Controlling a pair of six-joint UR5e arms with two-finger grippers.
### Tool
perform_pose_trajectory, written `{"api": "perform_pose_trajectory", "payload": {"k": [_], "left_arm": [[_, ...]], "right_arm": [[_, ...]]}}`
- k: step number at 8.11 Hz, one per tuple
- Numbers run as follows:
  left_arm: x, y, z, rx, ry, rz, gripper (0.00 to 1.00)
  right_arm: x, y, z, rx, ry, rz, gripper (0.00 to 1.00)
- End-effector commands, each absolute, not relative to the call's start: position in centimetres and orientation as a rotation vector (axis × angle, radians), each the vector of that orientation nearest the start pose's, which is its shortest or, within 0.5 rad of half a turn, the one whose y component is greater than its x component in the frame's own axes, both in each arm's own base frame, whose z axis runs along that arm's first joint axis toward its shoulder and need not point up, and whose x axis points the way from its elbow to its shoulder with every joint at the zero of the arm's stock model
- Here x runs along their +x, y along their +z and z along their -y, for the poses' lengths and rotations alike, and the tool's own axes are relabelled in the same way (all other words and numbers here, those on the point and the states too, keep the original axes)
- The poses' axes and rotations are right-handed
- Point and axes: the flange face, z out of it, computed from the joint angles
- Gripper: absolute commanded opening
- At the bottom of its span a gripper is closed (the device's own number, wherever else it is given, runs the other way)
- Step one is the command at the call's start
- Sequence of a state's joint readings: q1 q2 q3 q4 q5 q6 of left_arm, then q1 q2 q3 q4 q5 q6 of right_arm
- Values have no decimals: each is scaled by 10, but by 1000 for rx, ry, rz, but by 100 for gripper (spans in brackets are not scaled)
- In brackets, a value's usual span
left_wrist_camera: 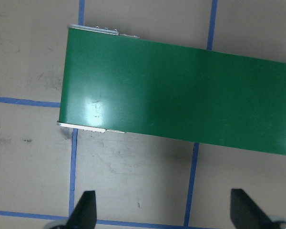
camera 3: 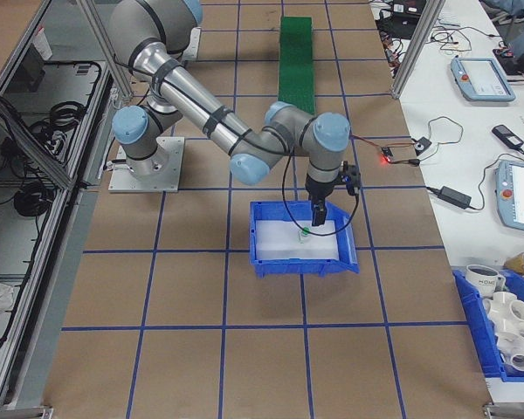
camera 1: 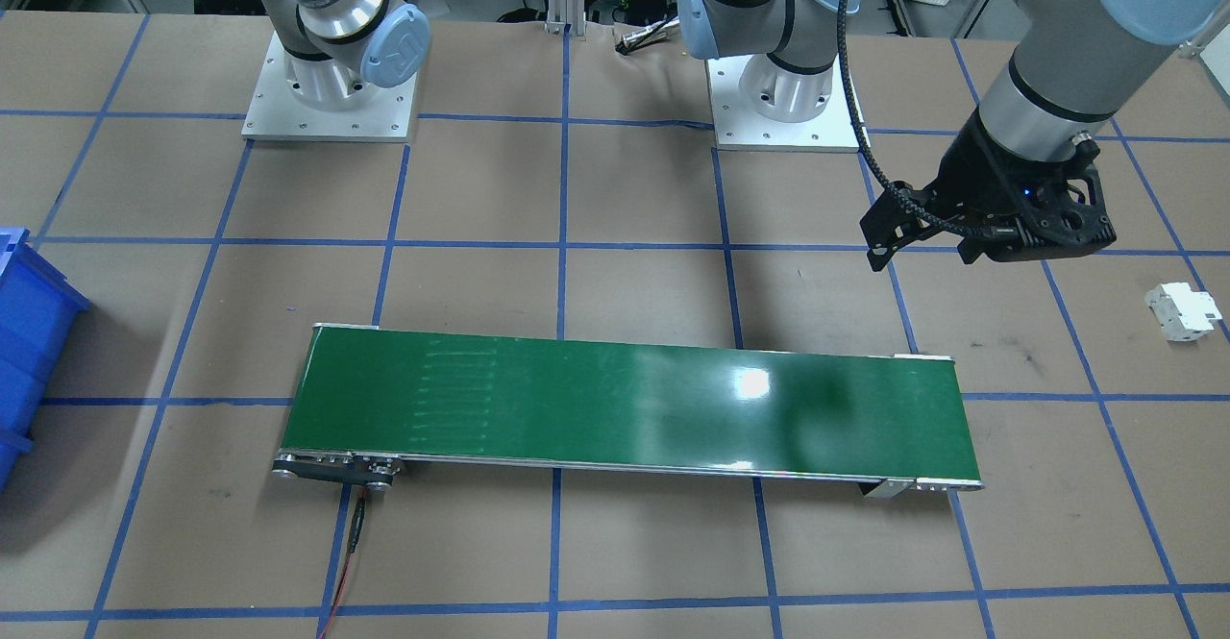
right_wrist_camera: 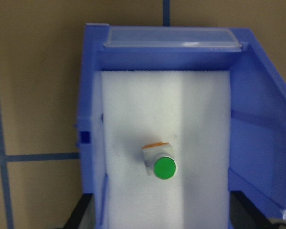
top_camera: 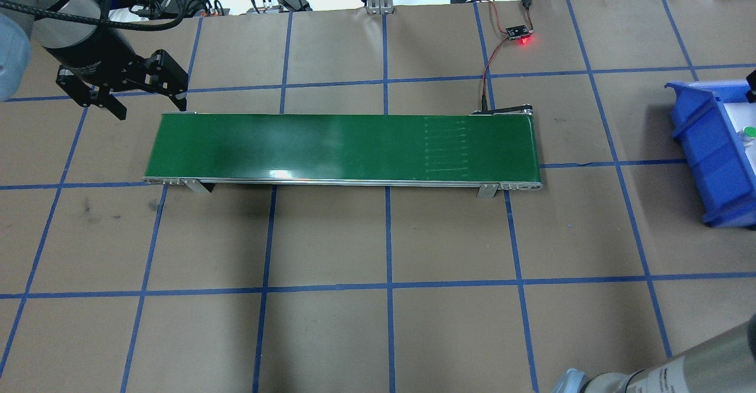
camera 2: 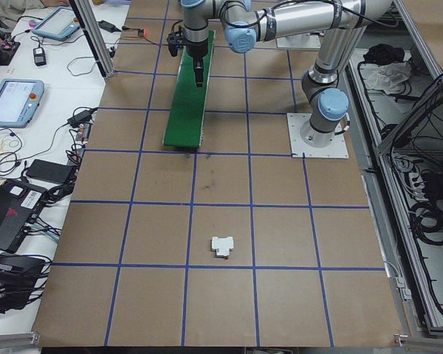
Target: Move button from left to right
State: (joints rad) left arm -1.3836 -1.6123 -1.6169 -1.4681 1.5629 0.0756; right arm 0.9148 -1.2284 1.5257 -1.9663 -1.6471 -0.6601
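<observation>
Button (right_wrist_camera: 160, 162): stands upright on the white foam pad (right_wrist_camera: 167, 119) inside the blue bin (right_wrist_camera: 262, 133); green cap faces up at the wrist camera, orange base points down; free of both fingertips.
Right end effector (camera 3: 318, 212): hangs over the blue bin, fingers spread, dark tips at the bottom corners of the wrist view on either side of the button, pinching nothing.
Blue bin: sits on the surface at the robot's right end, well apart from the conveyor; clear strip along its far wall; seen from overhead at the right edge, with the green cap just visible inside.
Left end effector (top_camera: 150, 94): hovers above the surface just beside the left end of the conveyor belt (top_camera: 342, 148); fingers spread wide, nothing between them.
Conveyor belt: long green strip lying across the middle of the surface, bare on top; red and black wires run from its right end to a small board with a red light (top_camera: 520, 31) on the far side.
White boxy part (camera 1: 1183, 310): rests alone on the surface near the robot's left end, well apart from the belt and from the left end effector.
Surface (top_camera: 378, 322): brown covering, marked in squares by blue tape lines.
Arm bases (camera 1: 332, 91): two grey plates bolted to the surface behind the belt.
</observation>
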Motion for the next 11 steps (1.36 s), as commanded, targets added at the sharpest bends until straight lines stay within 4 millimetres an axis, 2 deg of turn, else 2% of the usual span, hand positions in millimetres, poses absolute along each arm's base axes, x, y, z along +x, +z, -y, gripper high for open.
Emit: {"api": "perform_pose_trajectory", "payload": {"k": [1,3,4,5,6,9,11], "left_arm": [[-37,455,526,-176,-26,-3142,100],[-37,454,526,-178,-23,-3142,100],[-37,454,526,-178,-23,-3142,100],[-37,454,526,-178,-23,-3142,100],[-37,453,526,-178,-21,-3142,100],[-36,455,528,-176,-44,-3140,100],[-36,456,529,-176,-61,-3139,100]], "right_arm": [[-132,453,573,41,-161,-3264,100],[0,488,569,76,-287,-3199,100],[56,501,563,61,-332,-3178,100],[110,508,556,-16,-350,-3159,100],[148,509,548,7,-348,-3118,100],[174,507,540,-11,-314,-3044,100],[170,507,540,-19,-315,-3085,100]]}}
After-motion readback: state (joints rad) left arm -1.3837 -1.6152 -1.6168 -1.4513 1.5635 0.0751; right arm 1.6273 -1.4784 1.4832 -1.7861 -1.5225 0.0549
